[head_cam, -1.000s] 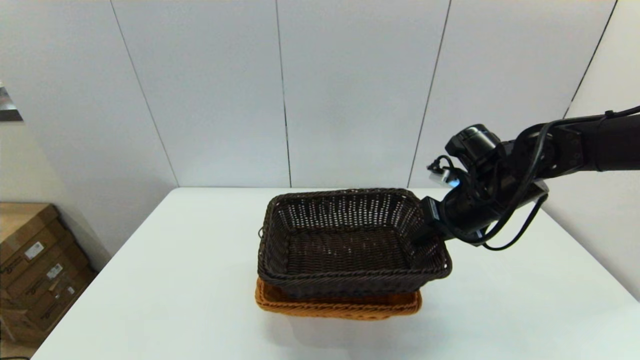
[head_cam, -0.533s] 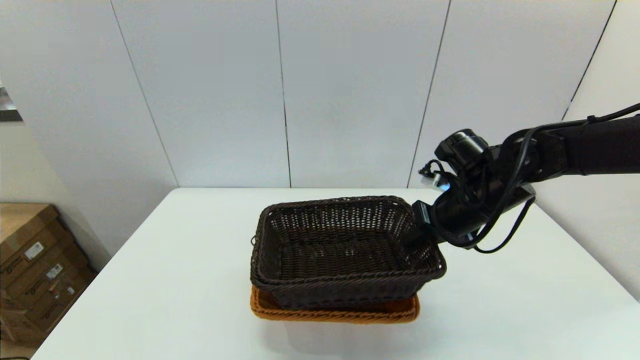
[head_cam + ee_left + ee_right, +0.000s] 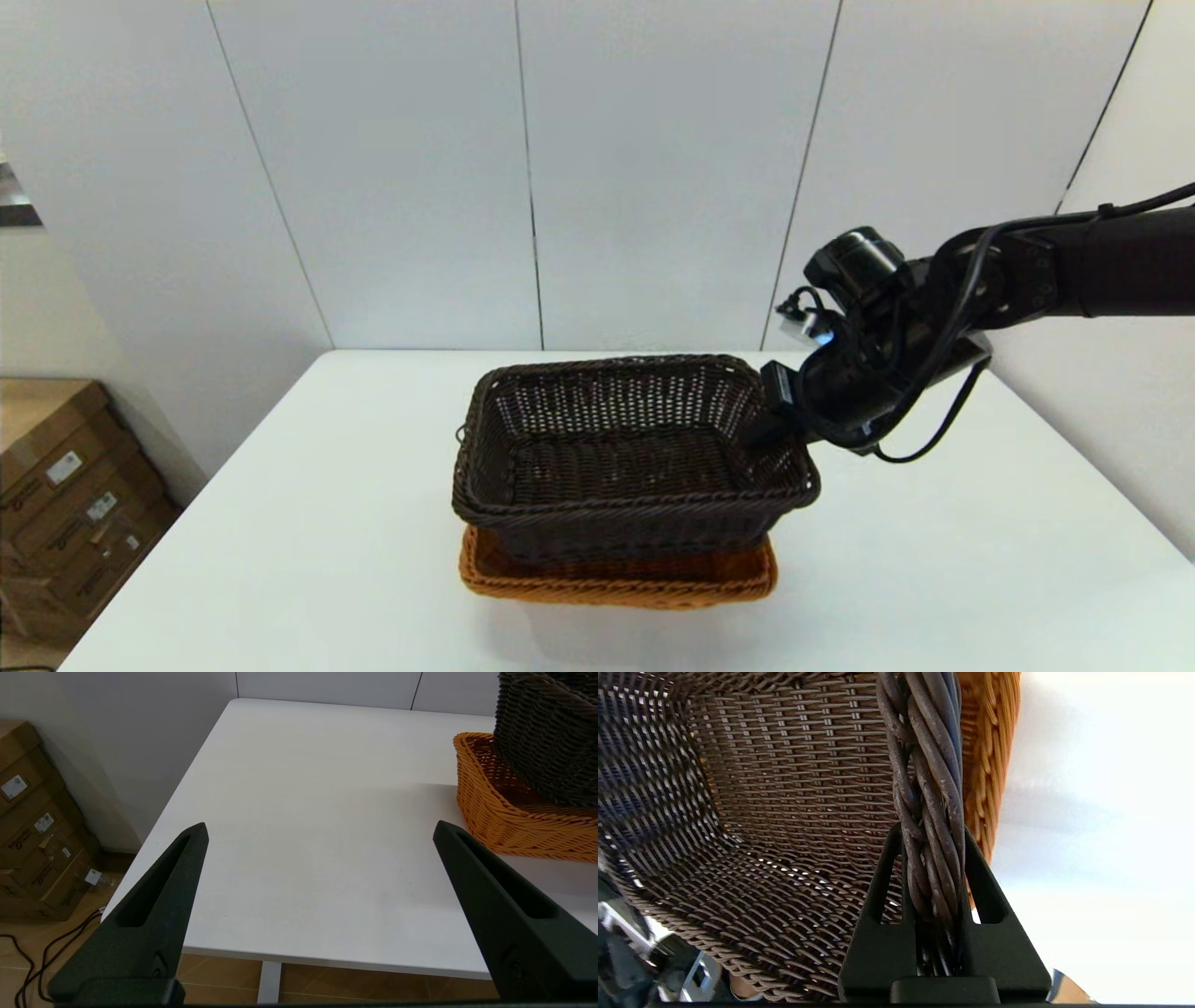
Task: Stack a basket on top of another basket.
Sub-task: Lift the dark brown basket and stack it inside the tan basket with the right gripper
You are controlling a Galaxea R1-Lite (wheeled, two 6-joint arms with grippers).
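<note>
Dark basket held over the orange-tan basket, its base dipping inside the orange rim but probably not yet seated; tilted a little, right end carried high. Right gripper clamped on the braided rim of the dark basket's right short side, one finger inside, one outside. Left gripper spread wide and holding nothing, parked near the table's left near corner, well apart from both baskets.

Likely light and fairly stiff, with some give in the open weave; braid rough enough to resist slipping. Held by one short side, so apt to sag or swing at the free left end. Rim the sensible place to hold, as now.

Both baskets nearly the same size, so little slack for nesting; flared sides should help guide it in. Orange rim showing mostly at the near side, so a slight shift toward the near edge probably needed. Plenty of bare table all round; wall behind the far edge.
</note>
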